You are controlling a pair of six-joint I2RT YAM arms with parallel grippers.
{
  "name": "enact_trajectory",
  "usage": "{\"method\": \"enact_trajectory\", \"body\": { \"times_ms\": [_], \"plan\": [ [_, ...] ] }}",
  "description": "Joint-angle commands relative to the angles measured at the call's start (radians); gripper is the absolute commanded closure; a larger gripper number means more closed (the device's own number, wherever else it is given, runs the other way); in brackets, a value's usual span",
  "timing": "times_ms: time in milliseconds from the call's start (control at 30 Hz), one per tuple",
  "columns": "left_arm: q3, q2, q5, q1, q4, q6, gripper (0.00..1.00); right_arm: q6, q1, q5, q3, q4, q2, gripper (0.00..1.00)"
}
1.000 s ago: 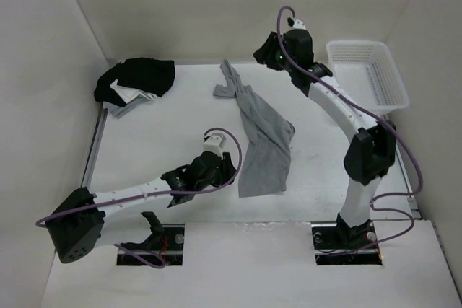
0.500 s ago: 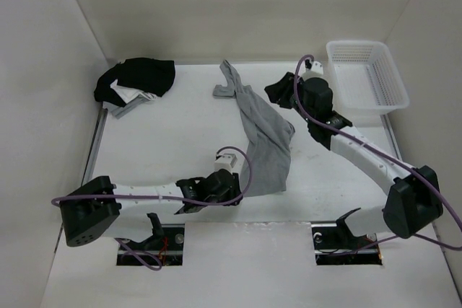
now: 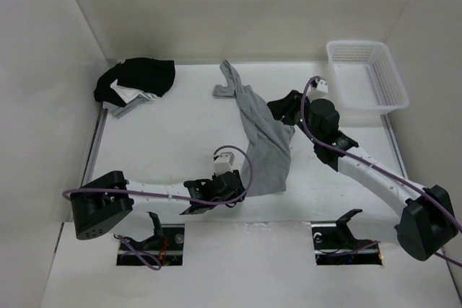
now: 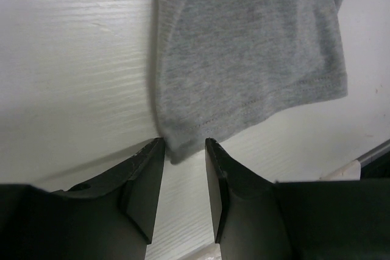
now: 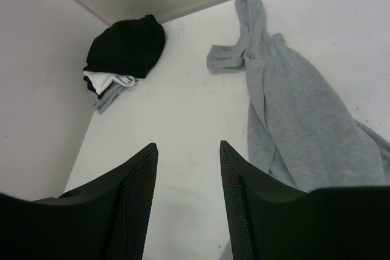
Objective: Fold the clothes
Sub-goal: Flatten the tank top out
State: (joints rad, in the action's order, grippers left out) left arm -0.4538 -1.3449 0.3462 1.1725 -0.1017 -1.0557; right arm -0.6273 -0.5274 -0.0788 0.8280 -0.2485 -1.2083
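The clothes are one grey sleeveless top lying crumpled lengthwise at the table's middle, straps at the far end. In the left wrist view its hem fills the upper part. My left gripper is low on the table at the hem's near left corner. The jaws are open, and that corner lies just between the fingertips, not pinched. My right gripper hovers over the top's right edge, open and empty. In its wrist view the gripper is over bare table with the top to the right.
A black-and-white garment pile lies at the back left corner, also in the right wrist view. A white plastic basket stands at the back right. Walls close in the table on the left, back and right.
The right arm swung down from the back of the table to the top's right edge. The left gripper slid toward the near edge to the hem corner. Both jaws narrowed slightly.
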Motion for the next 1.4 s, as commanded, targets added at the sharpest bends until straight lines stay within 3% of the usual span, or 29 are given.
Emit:
{"method": "enact_trajectory", "body": {
  "times_ms": [0,133,467,700,800,900,1100,1200,1367],
  "plan": [
    [0.024,0.049,0.095,0.000,0.146,-0.020,0.68,-0.026,-0.012,-0.007,-0.047,-0.063,0.032,0.50],
    [0.021,0.063,0.108,-0.003,0.206,-0.035,0.67,-0.037,-0.012,-0.006,-0.067,-0.074,0.041,0.50],
    [0.000,-0.039,0.019,0.006,0.112,-0.030,0.70,-0.038,-0.013,0.001,-0.056,-0.075,0.035,0.50],
    [-0.031,-0.089,0.001,0.022,0.123,-0.027,0.80,-0.043,-0.019,-0.007,-0.058,-0.081,0.049,0.50],
    [-0.036,-0.085,-0.001,0.023,0.122,-0.027,0.92,-0.045,-0.016,-0.013,-0.075,-0.081,0.061,0.50],
    [-0.028,0.034,0.030,-0.009,0.131,-0.015,0.99,-0.045,-0.013,-0.029,-0.113,-0.078,0.076,0.47],
    [-0.166,0.543,0.125,-0.231,0.322,0.182,1.00,-0.098,0.031,-0.088,-0.223,-0.009,0.067,0.45],
    [-0.204,0.641,0.105,-0.352,0.373,0.253,1.00,-0.110,0.042,-0.072,-0.230,0.032,-0.020,0.44],
    [-0.143,0.661,-0.041,-0.518,0.370,0.258,1.00,-0.156,0.036,-0.069,-0.221,0.031,-0.175,0.41]
  ]
}}
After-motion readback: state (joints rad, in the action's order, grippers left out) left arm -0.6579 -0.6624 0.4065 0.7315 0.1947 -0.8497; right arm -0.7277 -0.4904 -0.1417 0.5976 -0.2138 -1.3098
